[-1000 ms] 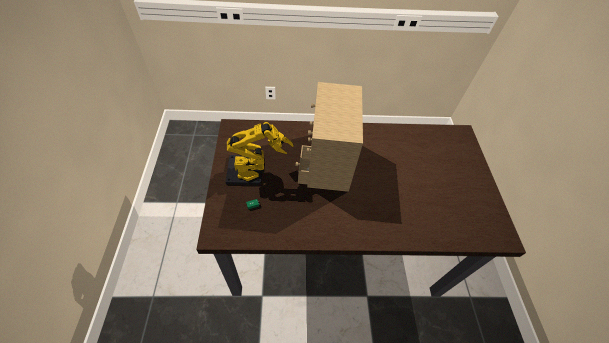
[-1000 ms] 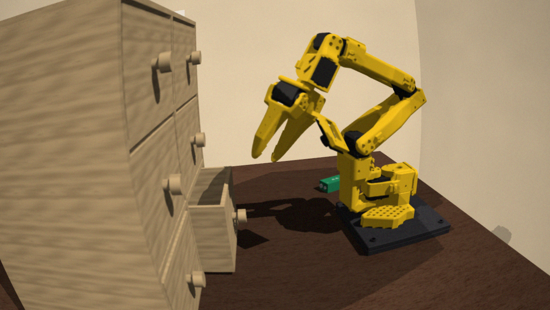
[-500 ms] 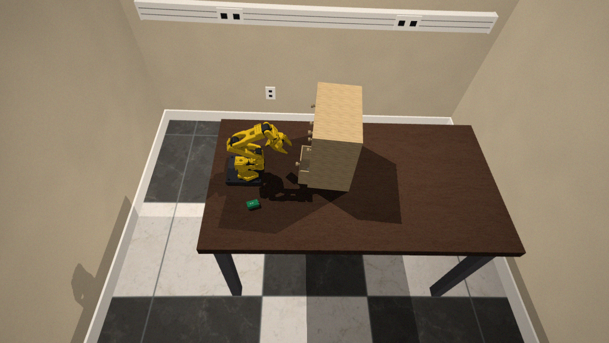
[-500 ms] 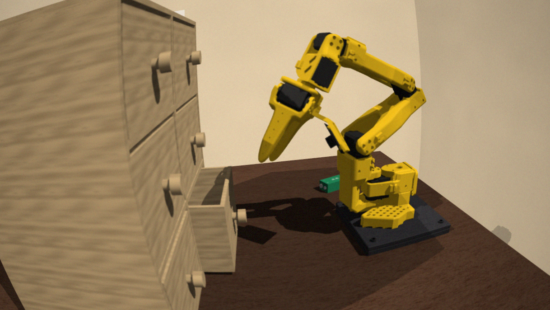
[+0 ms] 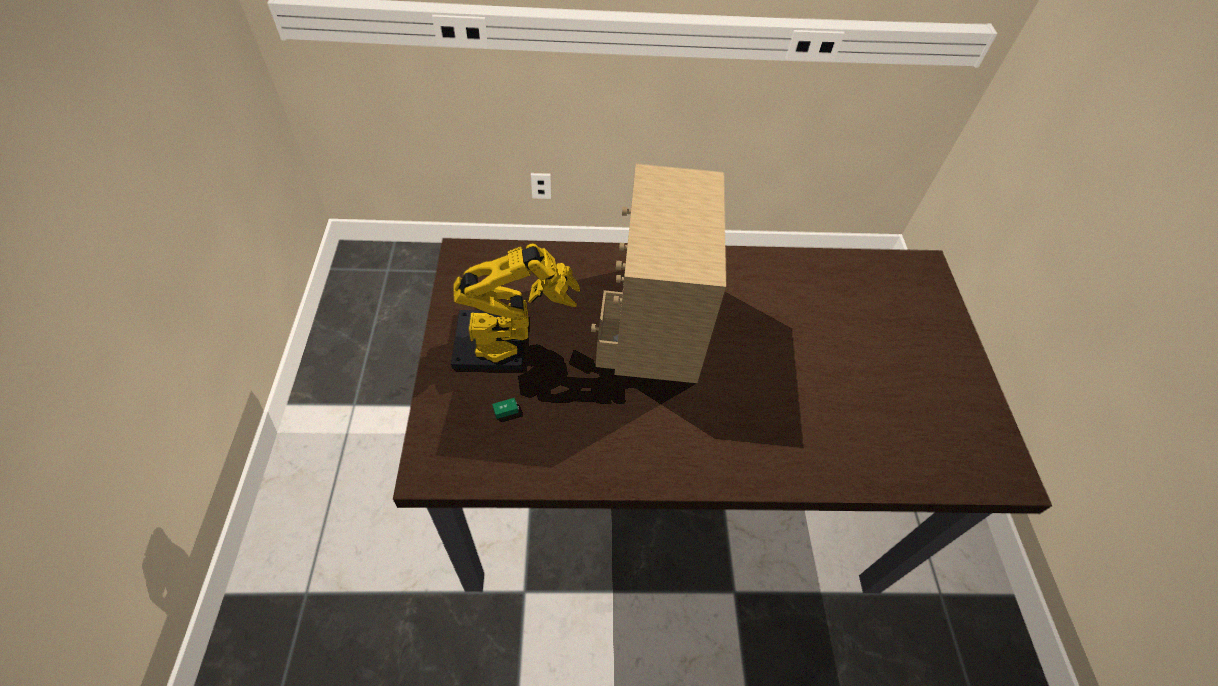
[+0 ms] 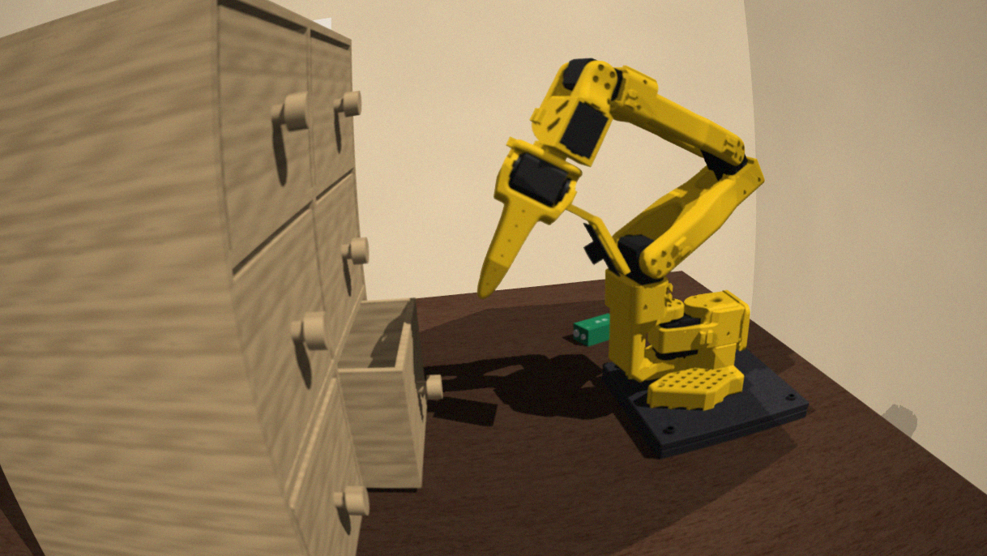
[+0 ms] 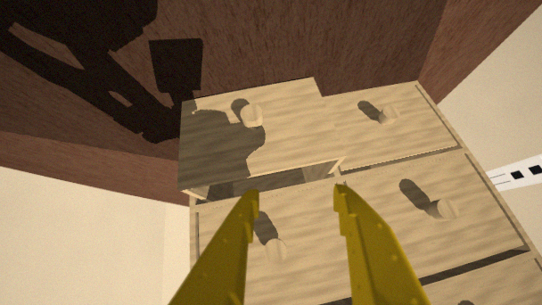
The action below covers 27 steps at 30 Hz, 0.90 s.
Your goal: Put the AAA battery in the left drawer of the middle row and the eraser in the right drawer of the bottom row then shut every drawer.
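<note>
Neither the AAA battery nor the eraser can be made out in any view. The inside of the open drawer is seen only as a narrow dark slot in the wrist view, so its contents cannot be told. In the exterior view the lower left of the chest is cut off by the picture edge, and in the top view only the knobs of the drawer fronts are seen.

The chest is placed near the far edge of the worktop, its fronts turned toward the arm. The open drawer is in the bottom row, on the right as the fronts are faced, and is pulled partway out; its knob points toward the arm's base plate. The other five drawers are seen closed.

The gripper is held in the air in front of and higher than the open drawer, clear of the chest, pointing downward at the fronts. Its fingers stand slightly apart and nothing is seen between them.

A small green block lies on the worktop near the left edge, on the near side of the base plate; in the exterior view it is partly hidden behind the arm.
</note>
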### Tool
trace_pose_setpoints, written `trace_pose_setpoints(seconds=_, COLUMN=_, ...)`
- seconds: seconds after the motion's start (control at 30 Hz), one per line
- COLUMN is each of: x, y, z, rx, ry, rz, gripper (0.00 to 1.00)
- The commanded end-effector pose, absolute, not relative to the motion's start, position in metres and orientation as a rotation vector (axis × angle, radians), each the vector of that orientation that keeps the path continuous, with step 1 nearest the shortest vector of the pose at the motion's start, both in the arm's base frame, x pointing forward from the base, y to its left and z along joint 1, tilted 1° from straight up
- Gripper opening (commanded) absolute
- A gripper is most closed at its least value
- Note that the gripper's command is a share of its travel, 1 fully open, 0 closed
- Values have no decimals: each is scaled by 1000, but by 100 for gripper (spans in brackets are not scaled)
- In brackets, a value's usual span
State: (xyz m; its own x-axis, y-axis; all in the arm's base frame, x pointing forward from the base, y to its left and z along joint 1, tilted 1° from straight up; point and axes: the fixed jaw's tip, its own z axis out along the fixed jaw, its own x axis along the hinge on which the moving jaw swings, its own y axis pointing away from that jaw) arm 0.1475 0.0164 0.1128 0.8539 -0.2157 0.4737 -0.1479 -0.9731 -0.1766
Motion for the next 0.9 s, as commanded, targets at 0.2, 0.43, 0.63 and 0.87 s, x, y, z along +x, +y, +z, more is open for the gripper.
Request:
trace_pose_setpoints(seconds=0.2, x=148, y=19, z=114, rx=-2950, ry=-22, rz=-783, gripper=21)
trace_pose_setpoints(seconds=0.43, x=148, y=19, z=114, rx=-2971, ry=-206, rz=-797, gripper=21)
trace_pose_setpoints(seconds=0.63, x=148, y=19, z=114, rx=-2971, ry=-206, rz=-797, gripper=21)
trace_pose_setpoints(seconds=0.87, x=148, y=19, z=114, rx=-2971, ry=-206, rz=-797, gripper=21)
